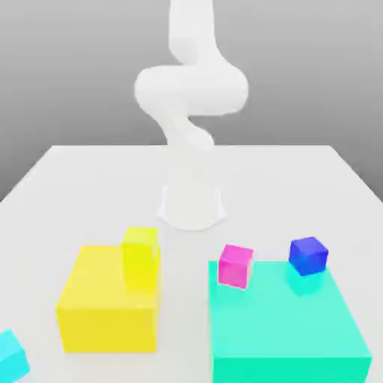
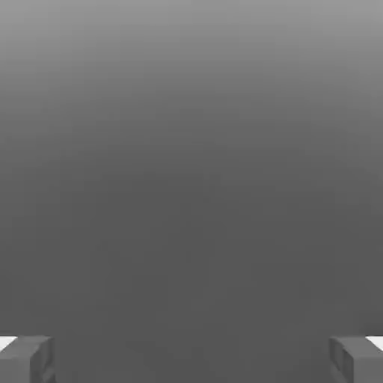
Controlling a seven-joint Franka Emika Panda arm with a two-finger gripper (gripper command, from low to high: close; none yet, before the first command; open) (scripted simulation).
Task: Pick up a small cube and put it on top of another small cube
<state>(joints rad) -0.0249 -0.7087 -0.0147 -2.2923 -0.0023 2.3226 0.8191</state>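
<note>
The small cube (image 1: 10, 357), plain cyan, lies on the white table (image 1: 90, 179) at the near corner on the exterior view's left, partly cut off by the picture's edge. In the hand view my gripper (image 2: 191, 360) is open. Its two grey fingertips (image 2: 26, 360) stand far apart with nothing between them, and plain grey background lies behind. The white arm (image 1: 191, 112) rises from its base at the table's middle and runs out of the picture at the top.
A big yellow block (image 1: 105, 307) carries a small yellow-green cube (image 1: 141, 258). On the exterior view's right, a big flat teal block (image 1: 284, 329) bears a small dark blue cube (image 1: 308, 256). A small magenta cube (image 1: 235, 265) sits at its far corner.
</note>
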